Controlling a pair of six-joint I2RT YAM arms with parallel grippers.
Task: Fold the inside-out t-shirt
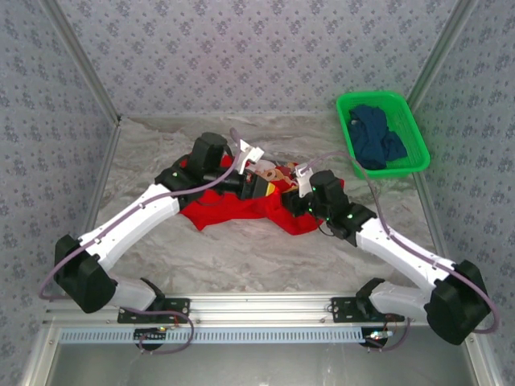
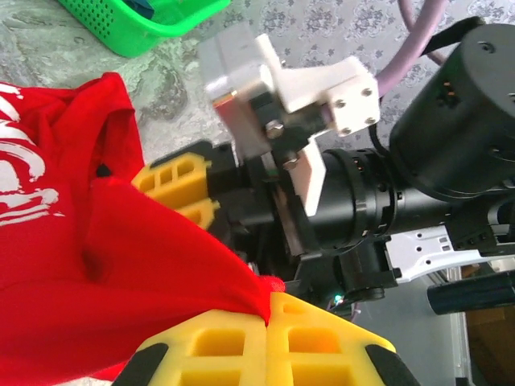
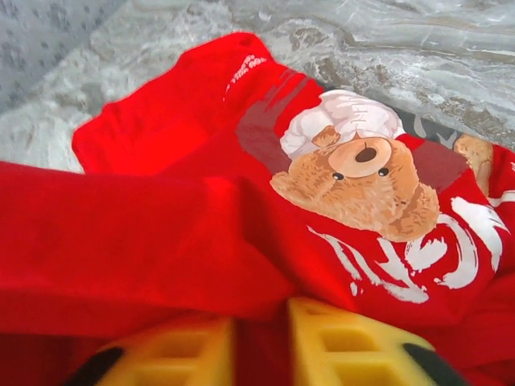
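The inside-out t-shirt (image 1: 233, 211), bright red, lies bunched in the middle of the marble table. Its bear print (image 3: 362, 173) and white lettering (image 3: 418, 265) face up. My left gripper (image 1: 259, 186) is shut, its yellow fingers (image 2: 322, 346) pinching a peak of red cloth (image 2: 121, 273). My right gripper (image 1: 283, 193) meets it from the right and is closing on a fold of the shirt (image 3: 161, 241), with red cloth between its yellow fingers (image 3: 346, 346). The left wrist view shows the right gripper's fingers (image 2: 173, 185) partly under the cloth.
A green basket (image 1: 418, 133) stands at the back right with a dark blue garment (image 1: 376, 138) in it; its corner (image 2: 137, 32) shows in the left wrist view. Patterned walls close the table on three sides. Bare marble (image 1: 265, 257) lies between the shirt and the arm bases.
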